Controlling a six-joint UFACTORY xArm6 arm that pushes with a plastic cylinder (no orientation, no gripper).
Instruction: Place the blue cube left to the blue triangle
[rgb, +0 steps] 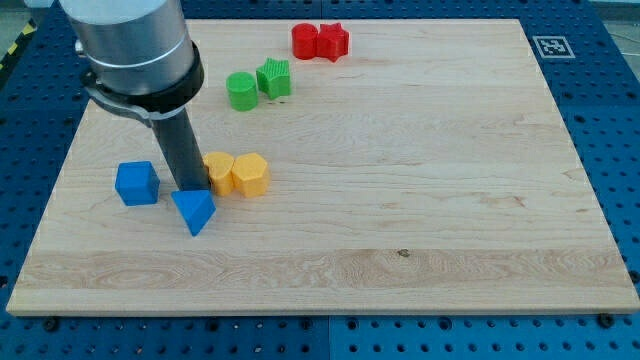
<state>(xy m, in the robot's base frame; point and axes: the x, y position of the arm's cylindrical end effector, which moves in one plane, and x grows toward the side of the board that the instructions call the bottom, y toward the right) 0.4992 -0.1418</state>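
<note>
Blocks are sitting in three clusters on the wooden worktop (420, 200) in the single camera view. Near the view's left edge we are seeing the blue cube (137, 184), and a short way to its right and slightly lower, the blue triangle (194, 210); the two are apart, not touching. Our rod is coming down between them, and my tip (189, 188) is resting just above the triangle's upper edge, seemingly touching or almost touching it, with the cube off to its left. We are carrying no end effector that opens or closes, only this plain rod, so it is holding nothing.

Just right of the rod, two yellow blocks (236, 173) are sitting side by side, touching each other. Toward the view's top, a green cylinder (241, 91) and a green star-like block (273, 78) are sitting together, and two red blocks (320, 42) are touching further right.

We are judging the cube to be already on the triangle's left, though a little higher and with a gap. To finish well, we would be taking the tip round to the cube's far left or upper-left side and nudging it gently rightward and downward, keeping the push through its centre so it is not spinning. We should be avoiding any sweep through the triangle, since shifting it would spoil the alignment.
</note>
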